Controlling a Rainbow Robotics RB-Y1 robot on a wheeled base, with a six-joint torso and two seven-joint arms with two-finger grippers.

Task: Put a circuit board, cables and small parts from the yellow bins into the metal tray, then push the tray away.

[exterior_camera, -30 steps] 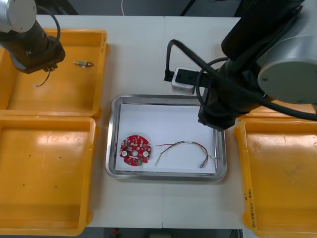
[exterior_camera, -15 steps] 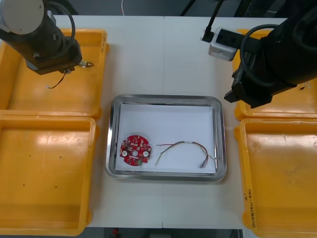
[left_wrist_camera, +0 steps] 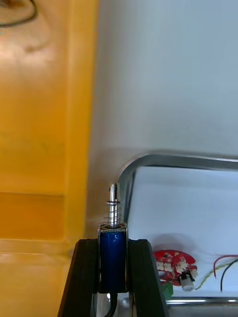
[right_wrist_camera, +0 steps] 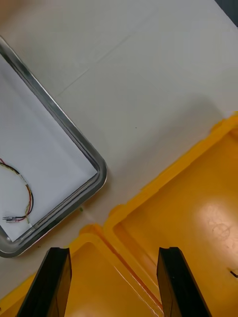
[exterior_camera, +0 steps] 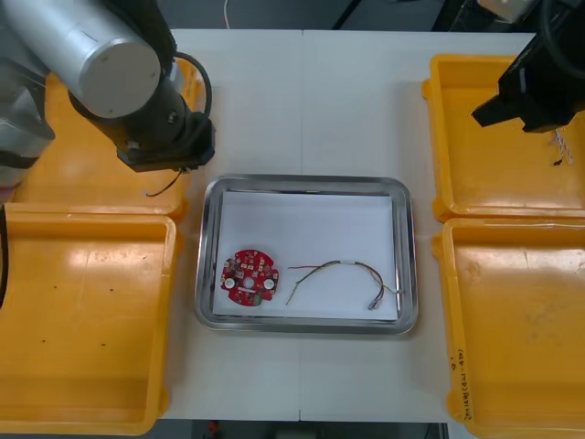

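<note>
One small metal part (left_wrist_camera: 113, 247), blue, silver pin, in left jaws

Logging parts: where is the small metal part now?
Left wrist view: the small metal part is clamped in the left pincer, between a left yellow bin and the metal tray.

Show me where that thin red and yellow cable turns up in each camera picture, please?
Front view: the cable lies in the metal tray, right of the circuit board.
Right wrist view: the cable lies on the tray's white floor, near a rounded corner.
Left wrist view: its end shows beside the circuit board, beyond the left gripper, shut on a small metal part.
Shared landmark: the tray's shiny rim.
</note>
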